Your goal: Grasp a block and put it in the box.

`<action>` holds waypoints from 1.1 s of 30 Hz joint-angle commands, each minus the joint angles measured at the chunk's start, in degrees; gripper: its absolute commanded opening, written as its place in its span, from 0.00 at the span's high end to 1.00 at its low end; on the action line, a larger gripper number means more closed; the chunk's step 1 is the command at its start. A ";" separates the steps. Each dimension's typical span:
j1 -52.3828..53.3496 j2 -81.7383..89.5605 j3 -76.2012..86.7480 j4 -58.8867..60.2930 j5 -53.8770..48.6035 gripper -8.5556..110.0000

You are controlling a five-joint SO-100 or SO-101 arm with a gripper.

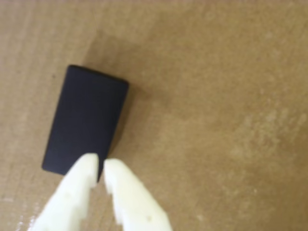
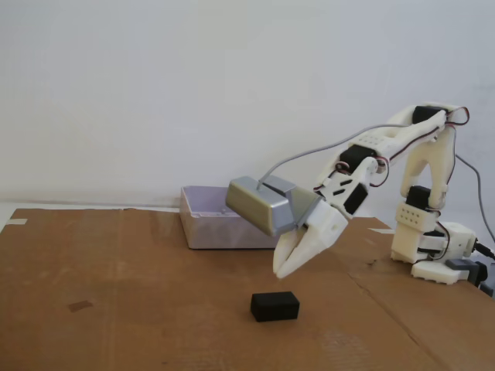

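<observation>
the block point(image 2: 274, 306) lies flat on the cardboard-covered bench point(image 2: 116, 309), near its front edge and about the middle. the fingers point(image 1: 83, 175) hang just above it, almost closed with only a thin gap, grasping nothing. the box point(image 2: 203, 224) stands well behind, at the back edge of the bench.

**Arm stretched forward, hand nearly closed**

In the fixed view the white arm reaches out from its base at the right, elbow high, forearm sloping down to the left. The hand point(image 2: 280, 272) points downward, holding nothing. In the wrist view its two pale fingers point(image 1: 79, 185) almost meet at the tips.
</observation>
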State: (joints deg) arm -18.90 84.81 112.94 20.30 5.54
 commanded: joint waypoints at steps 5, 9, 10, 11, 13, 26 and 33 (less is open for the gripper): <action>0.18 0.44 -5.63 -2.90 -0.26 0.93; -0.53 -1.58 -8.96 -2.55 -0.26 0.93; -0.53 -2.11 -9.49 -2.55 -0.26 0.93; -0.53 -2.64 -9.93 -2.55 -0.26 0.93; -0.53 -3.34 -10.99 -2.55 -0.26 0.93; -0.62 -3.08 -11.43 -2.29 -0.35 0.82; -0.70 -2.90 -11.34 -2.20 -0.18 0.76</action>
State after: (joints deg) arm -19.25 79.01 107.75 20.21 5.54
